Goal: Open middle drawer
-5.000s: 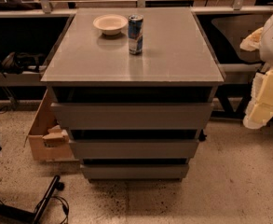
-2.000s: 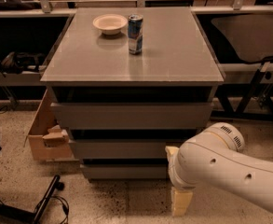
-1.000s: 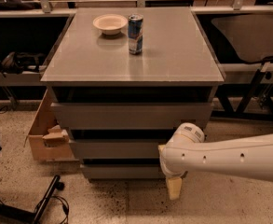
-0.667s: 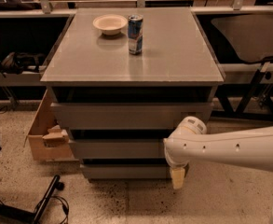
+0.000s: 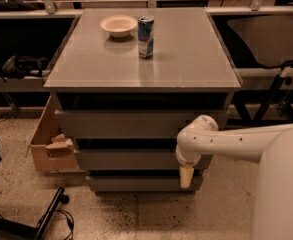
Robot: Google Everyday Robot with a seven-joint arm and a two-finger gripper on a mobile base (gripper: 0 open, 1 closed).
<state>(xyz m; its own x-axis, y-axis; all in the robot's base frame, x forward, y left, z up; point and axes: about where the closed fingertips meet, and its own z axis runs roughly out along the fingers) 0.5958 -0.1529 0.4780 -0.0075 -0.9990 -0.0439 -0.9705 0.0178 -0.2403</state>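
Observation:
The grey cabinet (image 5: 186, 59) has three handleless drawer fronts, all shut. The middle drawer (image 5: 131, 160) is the medium-height panel between the taller top front (image 5: 116, 124) and the short bottom front (image 5: 136, 184). My white arm (image 5: 236, 141) reaches in from the right. My gripper (image 5: 186, 176) points down, right in front of the middle drawer's right end, and its cream tip overlaps the bottom front. I cannot tell whether it touches the panel.
A white bowl (image 5: 118, 25) and a blue can (image 5: 145, 30) stand on the cabinet top. A cardboard box (image 5: 48, 146) sits against the cabinet's left side. A black stand and cables (image 5: 46, 219) lie on the floor at left. Metal table legs (image 5: 268, 99) stand at right.
My arm has swung in from the right and come down in front of the drawers. Over the last second the gripper has moved forward toward the middle drawer's right end. The drawers have not moved.

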